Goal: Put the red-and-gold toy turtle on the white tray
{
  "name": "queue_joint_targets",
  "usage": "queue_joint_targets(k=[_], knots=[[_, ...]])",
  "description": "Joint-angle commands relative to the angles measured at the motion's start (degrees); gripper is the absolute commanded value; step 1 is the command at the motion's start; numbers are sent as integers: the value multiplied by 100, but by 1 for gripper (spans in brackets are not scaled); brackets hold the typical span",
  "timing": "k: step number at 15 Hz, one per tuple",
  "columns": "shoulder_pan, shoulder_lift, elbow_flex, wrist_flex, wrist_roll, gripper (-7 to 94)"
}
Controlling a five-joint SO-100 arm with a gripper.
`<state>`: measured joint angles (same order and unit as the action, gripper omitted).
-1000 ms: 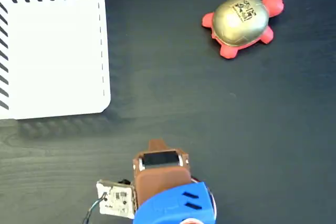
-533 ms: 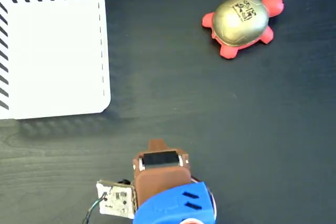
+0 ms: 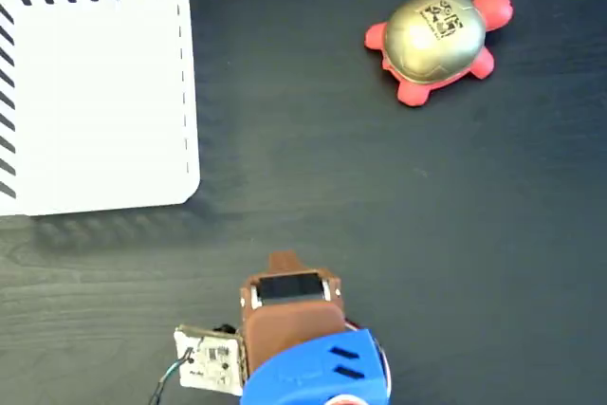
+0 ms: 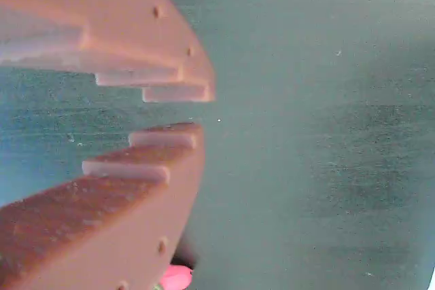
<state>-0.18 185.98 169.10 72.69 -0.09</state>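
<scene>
Sitting on the dark table (image 3: 455, 234), the red-and-gold toy turtle (image 3: 437, 42) was at the upper right of the fixed view, well apart from the white tray (image 3: 95, 92) at upper left. The gripper (image 4: 197, 110) hung empty, its jaws slightly parted.

tray (image 3: 95, 92) upper left on table (image 3: 379, 234), turtle (image 3: 436, 40) upper right, well apart

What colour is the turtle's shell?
Shiny gold, with a black code mark; the turtle's shell shows best in the fixed view.
</scene>
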Motion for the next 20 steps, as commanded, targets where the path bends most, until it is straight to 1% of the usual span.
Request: queue_joint_targets(k=[1,3,4,5,6,7,9,12,14,16,17,20], knots=[[-70,18,-158,62,70,0],[26,0,-158,44,167,0],[105,-211,-193,-53,220,0],[97,-633,-255,-316,299,0],[44,-1178,-475,-624,-62,0],[88,-1863,-1020,-791,-448,0],[466,-3393,-2505,-835,-1362,0],[1301,-5484,-4702,-835,-2698,0],[1714,-6609,-5915,-571,-3419,0],[1925,-7831,-7321,-70,-3858,0],[1960,-8402,-7998,220,-3955,0],[1898,-10055,-9958,976,-3938,0]])
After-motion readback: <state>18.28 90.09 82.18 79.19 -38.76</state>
